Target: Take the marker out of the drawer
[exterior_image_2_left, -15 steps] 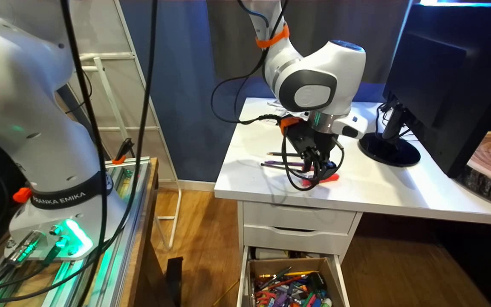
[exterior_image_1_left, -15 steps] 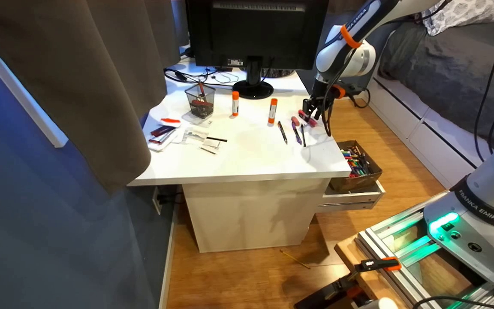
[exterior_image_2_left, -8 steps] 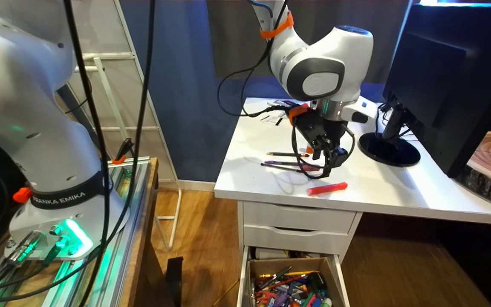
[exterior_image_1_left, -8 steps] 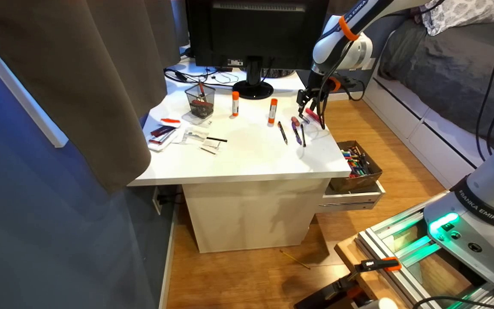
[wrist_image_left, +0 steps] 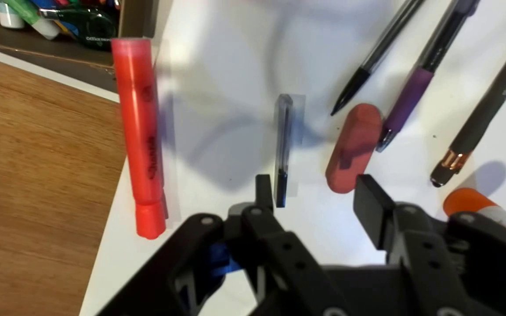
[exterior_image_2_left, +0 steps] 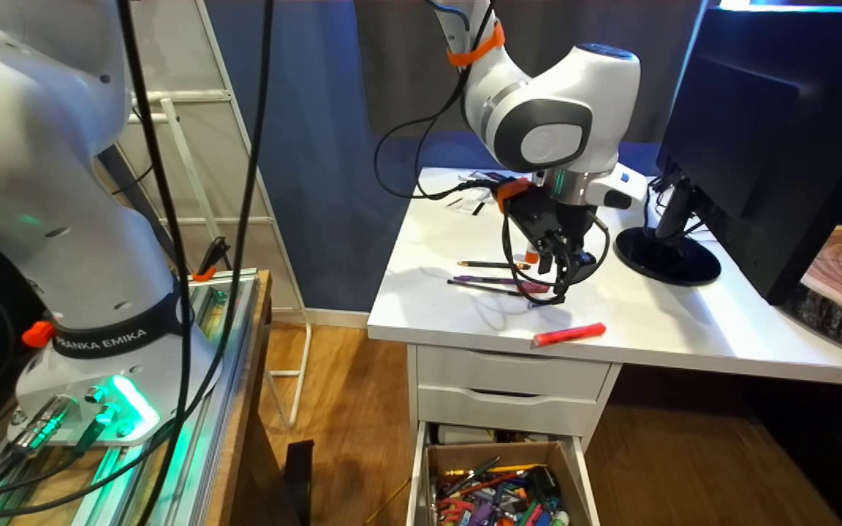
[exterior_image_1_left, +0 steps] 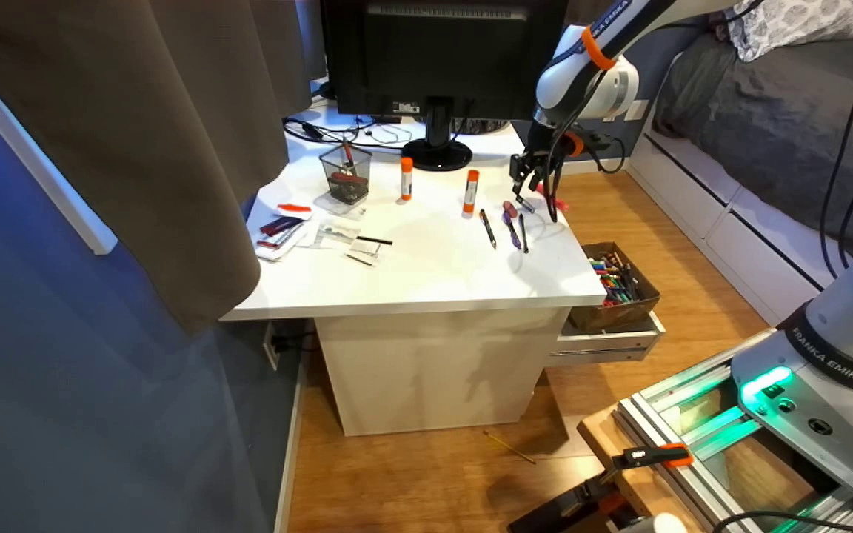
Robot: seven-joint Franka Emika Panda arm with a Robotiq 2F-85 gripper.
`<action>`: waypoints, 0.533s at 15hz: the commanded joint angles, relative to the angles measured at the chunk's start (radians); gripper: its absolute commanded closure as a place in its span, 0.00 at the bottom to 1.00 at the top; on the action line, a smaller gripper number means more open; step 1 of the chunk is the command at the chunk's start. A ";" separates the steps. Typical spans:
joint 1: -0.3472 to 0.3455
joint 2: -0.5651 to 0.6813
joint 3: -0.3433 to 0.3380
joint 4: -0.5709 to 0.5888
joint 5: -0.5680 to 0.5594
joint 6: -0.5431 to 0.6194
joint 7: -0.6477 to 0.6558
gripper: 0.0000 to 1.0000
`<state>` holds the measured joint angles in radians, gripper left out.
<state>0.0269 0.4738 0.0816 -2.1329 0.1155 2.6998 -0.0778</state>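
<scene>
In the wrist view I see the drawer (exterior_image_2_left: 582, 478) open far left, red marker (wrist_image_left: 139, 140) out at the left edge of the desk (wrist_image_left: 218, 162), maybe overhanging, so task looks done bar my retreat, some room right of it, gripper (wrist_image_left: 316, 193) apart, holding nothing, then eraser (wrist_image_left: 358, 142) and pens (wrist_image_left: 411, 96).

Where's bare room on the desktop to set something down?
A wide bare patch lies between the small packets and the pens; another patch lies between the red marker and the monitor stand. It's crowded beside the gripper, where eraser, pens and a glue stick cluster.
</scene>
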 commanded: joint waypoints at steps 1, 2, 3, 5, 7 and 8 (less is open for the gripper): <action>-0.003 0.016 0.006 0.003 -0.006 0.008 0.010 0.48; -0.002 0.019 0.005 0.002 -0.008 0.009 0.011 0.48; 0.001 0.022 0.002 0.002 -0.012 0.008 0.014 0.49; 0.001 0.027 -0.001 0.003 -0.014 0.006 0.017 0.51; 0.001 0.030 -0.005 0.004 -0.016 0.005 0.018 0.52; 0.002 0.031 -0.006 0.004 -0.017 0.005 0.019 0.54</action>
<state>0.0271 0.4965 0.0800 -2.1333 0.1154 2.6998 -0.0778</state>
